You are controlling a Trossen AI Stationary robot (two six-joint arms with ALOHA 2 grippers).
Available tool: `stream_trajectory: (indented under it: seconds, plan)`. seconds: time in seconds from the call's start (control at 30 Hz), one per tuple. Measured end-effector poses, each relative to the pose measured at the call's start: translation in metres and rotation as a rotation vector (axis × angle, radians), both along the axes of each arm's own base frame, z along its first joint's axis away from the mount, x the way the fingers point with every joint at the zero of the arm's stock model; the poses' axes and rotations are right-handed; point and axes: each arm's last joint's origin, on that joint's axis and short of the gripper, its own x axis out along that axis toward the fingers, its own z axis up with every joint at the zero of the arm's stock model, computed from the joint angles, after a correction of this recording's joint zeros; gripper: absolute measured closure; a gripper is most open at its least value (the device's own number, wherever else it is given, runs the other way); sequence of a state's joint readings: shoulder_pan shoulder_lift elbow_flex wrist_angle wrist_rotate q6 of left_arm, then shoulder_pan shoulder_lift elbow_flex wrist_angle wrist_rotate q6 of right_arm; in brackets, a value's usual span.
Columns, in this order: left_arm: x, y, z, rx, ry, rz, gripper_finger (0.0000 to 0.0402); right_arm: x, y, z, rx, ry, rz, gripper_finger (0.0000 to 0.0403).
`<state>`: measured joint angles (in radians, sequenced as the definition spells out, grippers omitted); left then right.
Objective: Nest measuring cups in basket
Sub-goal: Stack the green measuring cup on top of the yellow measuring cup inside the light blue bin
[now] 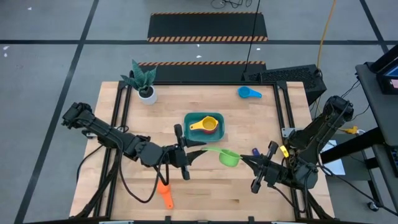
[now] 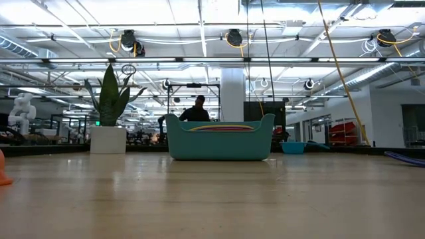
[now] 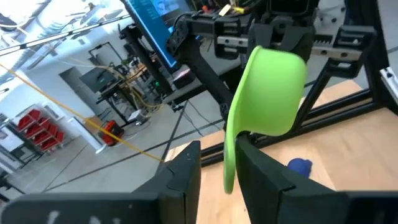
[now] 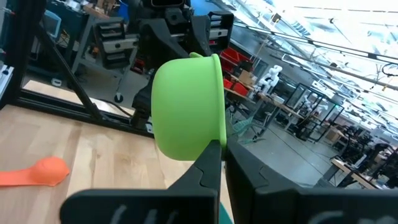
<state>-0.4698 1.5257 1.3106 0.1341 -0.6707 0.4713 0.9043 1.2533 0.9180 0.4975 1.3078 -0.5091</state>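
The green measuring cup (image 1: 229, 157) hangs in the air between my two grippers, in front of the teal basket (image 1: 204, 126), which holds a yellow cup (image 1: 207, 125) and a red cup (image 1: 213, 130). My right gripper (image 1: 244, 161) is shut on the green cup's bowl. My left gripper (image 1: 198, 152) is open, and the cup's flat handle (image 3: 231, 163) stands between its fingers, close by one finger and with a gap to the other. An orange cup (image 1: 165, 194), a light blue cup (image 1: 250, 93) and a dark blue cup (image 1: 255, 151) lie on the table. My right gripper pinches the green cup's bowl at its rim (image 4: 217, 134), on the side away from the handle, one finger on the outer wall and one on the inner side. The fingers come level from the table's right. The cup is lifted clear, its handle pointing toward the left gripper.
A white pot with a green plant (image 1: 144, 84) stands at the table's far left corner. The basket (image 2: 219, 139) sits mid-table, a little toward the far edge. Bare wood lies along the near edge, between the orange cup and the right arm.
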Motion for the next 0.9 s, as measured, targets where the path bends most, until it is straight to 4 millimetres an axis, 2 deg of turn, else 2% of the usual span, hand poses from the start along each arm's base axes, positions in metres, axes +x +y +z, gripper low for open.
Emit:
stream_trajectory:
  seconds: [0.17,0.47,0.73,0.9]
  plan:
    - [0.003,-0.002,-0.004,0.033,0.017,-0.017,0.0322,0.000,0.000,0.000,0.000,0.000,0.000,0.0403]
    - [0.007,-0.002,-0.009,0.061,0.031,-0.014,0.0391,0.000,0.000,0.000,0.003,-0.002,0.001,0.0403]
    - [0.006,-0.004,-0.010,0.083,0.040,-0.023,0.0384,0.000,0.000,0.000,0.002,-0.002,0.000,0.0401]
    - [0.006,-0.004,-0.012,0.119,0.071,-0.021,0.0394,0.000,0.000,0.000,0.004,-0.001,-0.004,0.0380]
